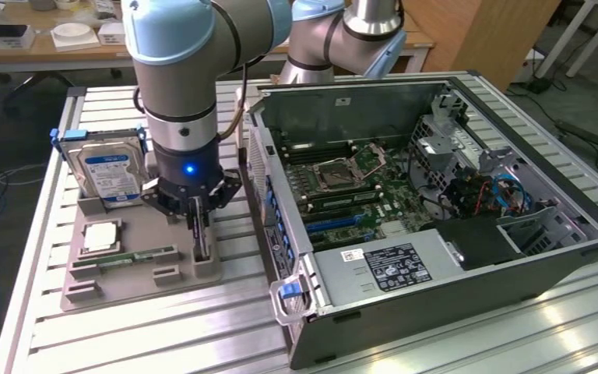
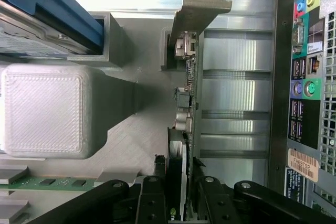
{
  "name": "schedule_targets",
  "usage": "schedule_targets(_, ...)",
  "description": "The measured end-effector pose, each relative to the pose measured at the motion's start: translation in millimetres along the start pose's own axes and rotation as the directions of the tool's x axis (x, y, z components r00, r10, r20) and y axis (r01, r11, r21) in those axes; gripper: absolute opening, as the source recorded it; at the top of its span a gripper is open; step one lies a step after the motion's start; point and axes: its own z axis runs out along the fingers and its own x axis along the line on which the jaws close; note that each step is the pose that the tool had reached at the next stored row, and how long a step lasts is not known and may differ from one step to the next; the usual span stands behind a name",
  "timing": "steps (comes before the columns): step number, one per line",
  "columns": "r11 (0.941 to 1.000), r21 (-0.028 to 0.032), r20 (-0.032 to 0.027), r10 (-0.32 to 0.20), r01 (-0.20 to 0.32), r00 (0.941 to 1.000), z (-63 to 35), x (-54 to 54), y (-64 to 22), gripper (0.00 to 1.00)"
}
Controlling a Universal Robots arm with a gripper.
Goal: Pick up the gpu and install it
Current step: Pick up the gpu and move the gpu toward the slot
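Black pincer (image 1: 199, 245) pinches the gpu (image 2: 185, 100) in its holder (image 1: 133, 290), lower left. Pick-up step, I think; lifting needs a straight pull.

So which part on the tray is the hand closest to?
The gpu: the thin card standing on edge, with the hand straddling it. The hard drive and memory stick sit apart from the hand.

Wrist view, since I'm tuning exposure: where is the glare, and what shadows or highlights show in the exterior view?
Wrist view: glare washes the table beside the gpu; the white block throws a shadow on the tray. Exterior view: bright streaks on the table, a blue light glowing on the arm.
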Motion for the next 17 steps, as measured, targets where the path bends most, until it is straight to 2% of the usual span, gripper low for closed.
schedule_targets(10,1.0,0.0001,0.0,0.0,0.0,1.0,0.0,0.0,0.0,0.3)
schedule_targets(13,1.0,0.0,-0.0001,0.0,0.0,1.0,0.0,0.0,0.0,0.27)
schedule_targets(17,1.0,0.0,0.0,0.0,0.0,1.0,0.0,0.0,0.0,0.27)
